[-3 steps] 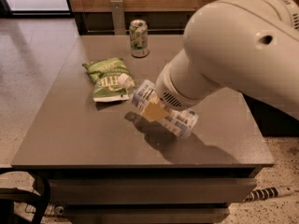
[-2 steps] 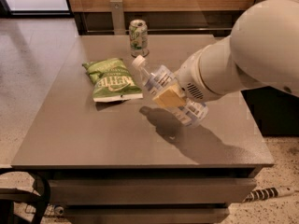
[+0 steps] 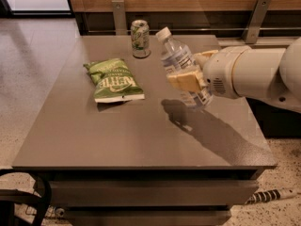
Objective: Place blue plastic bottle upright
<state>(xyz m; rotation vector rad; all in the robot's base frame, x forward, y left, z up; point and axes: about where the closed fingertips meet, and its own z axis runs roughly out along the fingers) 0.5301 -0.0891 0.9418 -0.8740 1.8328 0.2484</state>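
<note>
The blue plastic bottle (image 3: 177, 60) is clear and ribbed with a white cap and a pale label. It is held in the air above the right half of the grey table (image 3: 122, 135), tilted with its cap up and to the left. My gripper (image 3: 188, 76) comes in from the right on a white arm and is shut on the bottle's middle, its tan fingers (image 3: 184, 81) around the label. The bottle's shadow falls on the table below it.
A green-and-silver drink can (image 3: 140, 38) stands upright at the table's back edge. A green chip bag (image 3: 114, 80) lies flat on the left half. A wooden wall panel with metal brackets runs behind the table. The floor lies to the left.
The bottle has been raised higher above the table and swung from lying nearly flat to a steep tilt, cap up. The arm has drawn back to the right.
</note>
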